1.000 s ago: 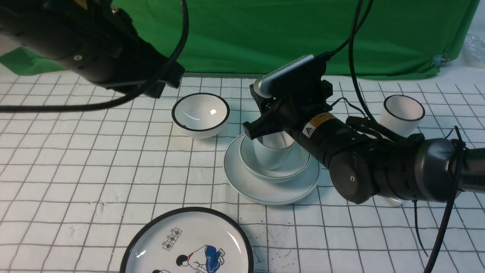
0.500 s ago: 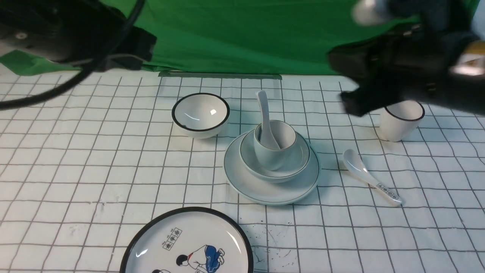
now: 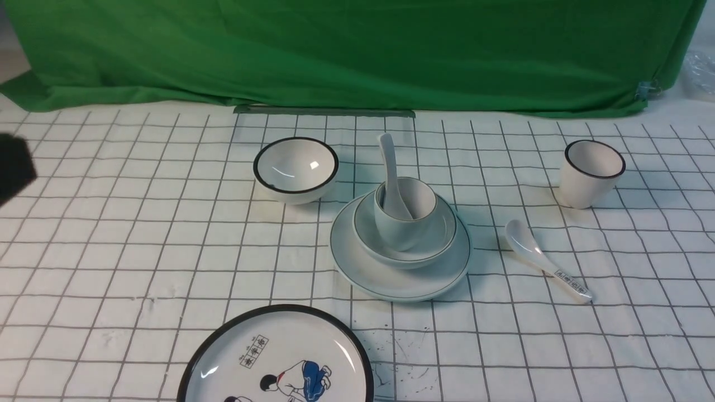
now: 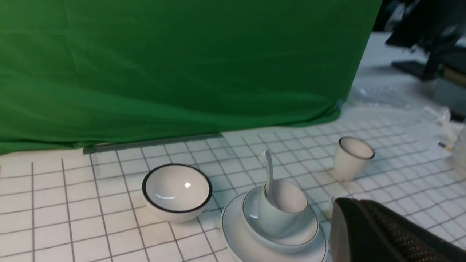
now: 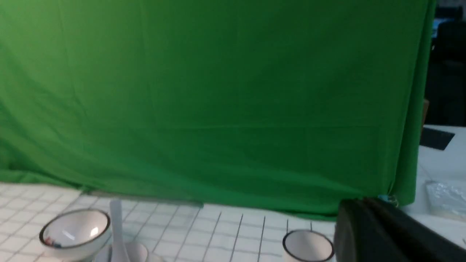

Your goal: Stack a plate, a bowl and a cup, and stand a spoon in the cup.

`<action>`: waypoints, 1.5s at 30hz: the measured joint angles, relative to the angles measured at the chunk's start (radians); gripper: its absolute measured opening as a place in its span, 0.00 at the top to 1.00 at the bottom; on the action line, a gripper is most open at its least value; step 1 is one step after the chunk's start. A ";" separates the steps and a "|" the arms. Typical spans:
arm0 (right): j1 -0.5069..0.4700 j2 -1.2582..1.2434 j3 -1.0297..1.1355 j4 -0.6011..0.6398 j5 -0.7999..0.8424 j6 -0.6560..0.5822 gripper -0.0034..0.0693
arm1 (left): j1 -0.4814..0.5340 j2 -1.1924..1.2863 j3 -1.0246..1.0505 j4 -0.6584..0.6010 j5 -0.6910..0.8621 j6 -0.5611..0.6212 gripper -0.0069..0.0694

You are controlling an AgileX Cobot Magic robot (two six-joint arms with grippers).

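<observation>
At the table's middle the pale plate [image 3: 399,282] carries the shallow bowl [image 3: 441,248]. The small cup [image 3: 402,229] stands in the bowl. The plain white spoon [image 3: 389,162] stands in the cup, handle up and leaning toward the backdrop. The left wrist view shows the same stack: plate [image 4: 233,233], bowl [image 4: 309,229], cup [image 4: 273,218], spoon [image 4: 268,171]. My left gripper [image 4: 338,213] is shut and empty, raised high and drawn back to the left. My right gripper [image 5: 343,213] is shut and empty, raised high; the spoon's handle [image 5: 116,222] shows low in its view.
A black-rimmed bowl [image 3: 296,167] sits behind and left of the stack, a black-rimmed cup [image 3: 592,170] far right. A printed spoon [image 3: 544,259] lies right of the plate. A cartoon plate [image 3: 279,357] lies at the front edge. A dark arm part [image 3: 14,167] shows at the left edge.
The right gripper let go of the spoon in the cup, rose to the right and left the front view. The left arm drew back to the left edge.
</observation>
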 joint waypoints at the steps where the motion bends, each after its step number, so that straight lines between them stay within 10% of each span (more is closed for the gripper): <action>1: -0.002 -0.026 0.028 0.001 -0.041 0.003 0.87 | 0.000 -0.055 0.051 0.000 -0.034 -0.002 0.91; 11: -0.004 -0.081 0.074 0.001 -0.130 0.007 0.70 | 0.000 -0.345 0.321 -0.014 -0.256 -0.013 0.91; 31: -0.004 -0.082 0.074 0.001 -0.130 0.007 0.69 | 0.014 -0.355 0.334 0.097 -0.259 -0.010 0.91; 45: -0.004 -0.082 0.074 0.001 -0.131 0.007 0.69 | 0.428 -0.390 0.690 0.074 -0.320 -0.002 0.91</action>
